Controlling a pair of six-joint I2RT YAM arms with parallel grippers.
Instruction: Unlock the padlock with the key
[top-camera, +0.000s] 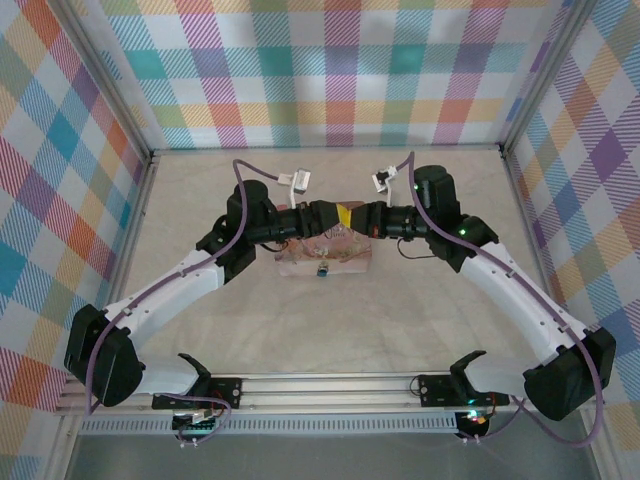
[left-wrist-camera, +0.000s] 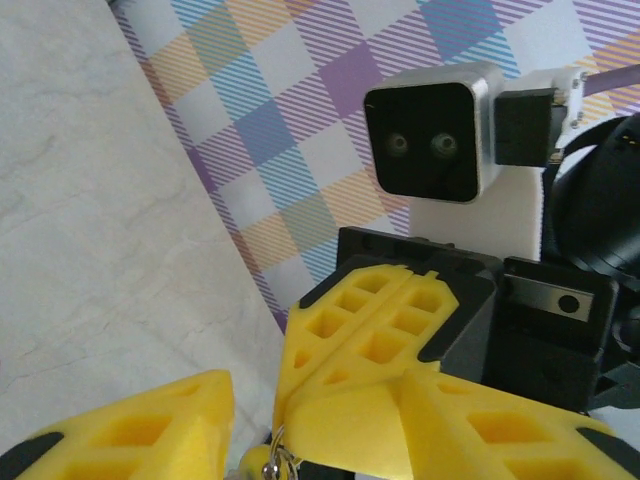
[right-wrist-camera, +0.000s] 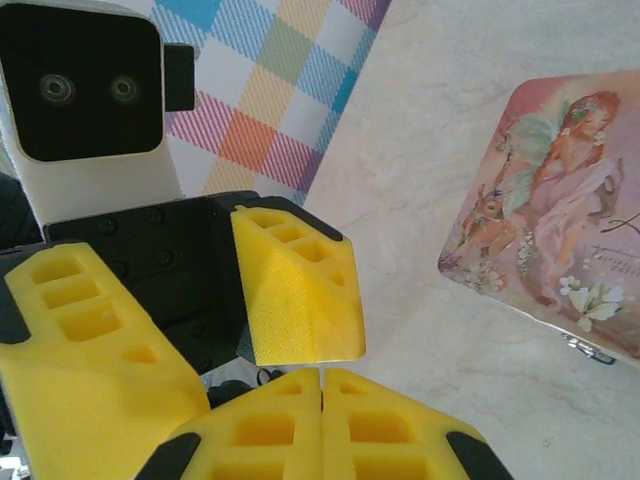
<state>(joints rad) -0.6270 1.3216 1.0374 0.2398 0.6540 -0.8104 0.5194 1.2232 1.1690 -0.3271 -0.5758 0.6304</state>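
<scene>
Yellow fingers of the left gripper (left-wrist-camera: 255, 425) are seen spread, with a clear gap between them in both wrist views. The right gripper (right-wrist-camera: 322, 420) is pressed together, its two fingers meeting along a straight seam; whether anything is pinched there cannot be told. A small brassy piece on a metal ring, taken to be the key (left-wrist-camera: 272, 460), is seen at the bottom edge of the left wrist view, in the gap beside the left fingers; what holds it cannot be made out.

A pink box (right-wrist-camera: 555, 235) with a fairy printed on its lid is laid flat on the pale table (top-camera: 400, 320), directly under the two grippers. Its lid is closed, so its contents are hidden. A small metallic item, apparently the padlock (top-camera: 322, 268), is seen at the box's near face.

Both arms are reached inward from the near corners and bent at the elbow, and their wrists are turned level so that the grippers are pointed tip to tip above the box.
</scene>
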